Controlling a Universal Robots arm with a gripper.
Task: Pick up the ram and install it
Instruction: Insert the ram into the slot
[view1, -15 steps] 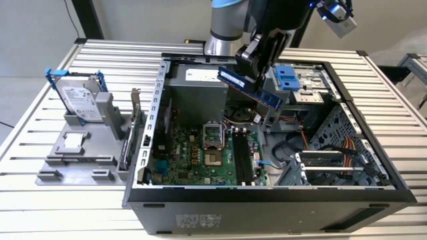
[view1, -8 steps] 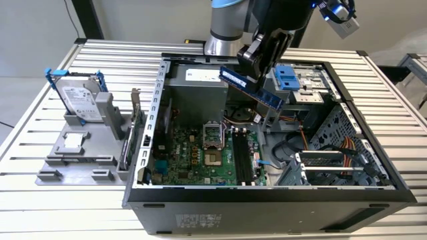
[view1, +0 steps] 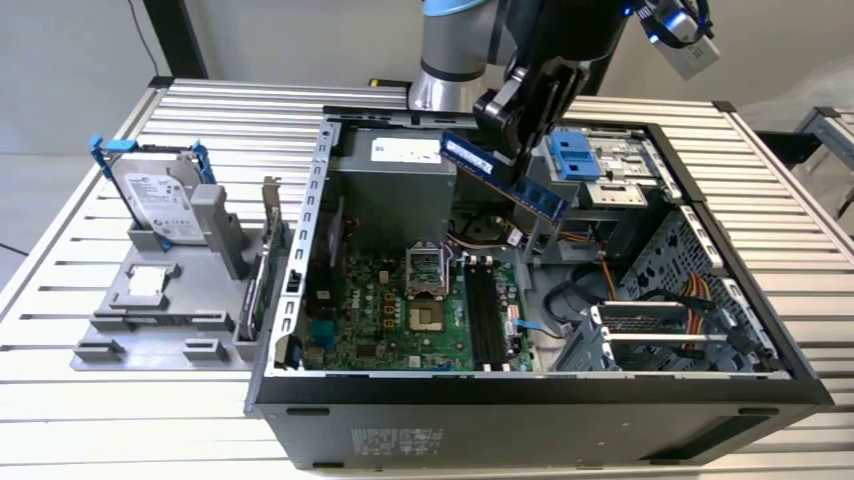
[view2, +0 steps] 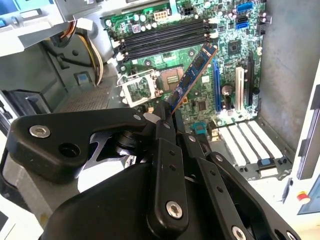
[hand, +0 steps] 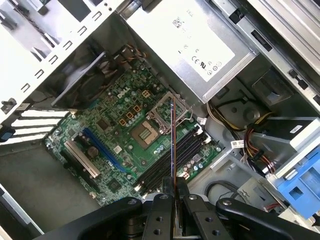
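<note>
The ram (view1: 527, 190), a long dark-blue strip, hangs tilted above the open computer case, and my gripper (view1: 505, 128) is shut on its upper part. In the second wrist view the ram (view2: 195, 72) sticks out from between the black fingers of the gripper (view2: 167, 108), over the green motherboard (view2: 225, 65). In the first wrist view the ram (hand: 173, 140) is edge-on, a thin line held by the gripper (hand: 173, 189) above the black memory slots (hand: 162, 167). Those slots (view1: 483, 320) lie well below the strip, apart from it.
The open case (view1: 534, 385) holds the motherboard (view1: 387, 310), a grey power supply (view1: 394, 180), a blue drive bay (view1: 577, 155) and cables (view1: 641, 290). At the exterior view's left, a silver hard drive with blue rails (view1: 158, 200) stands in a grey fixture (view1: 147, 320) on the slatted table.
</note>
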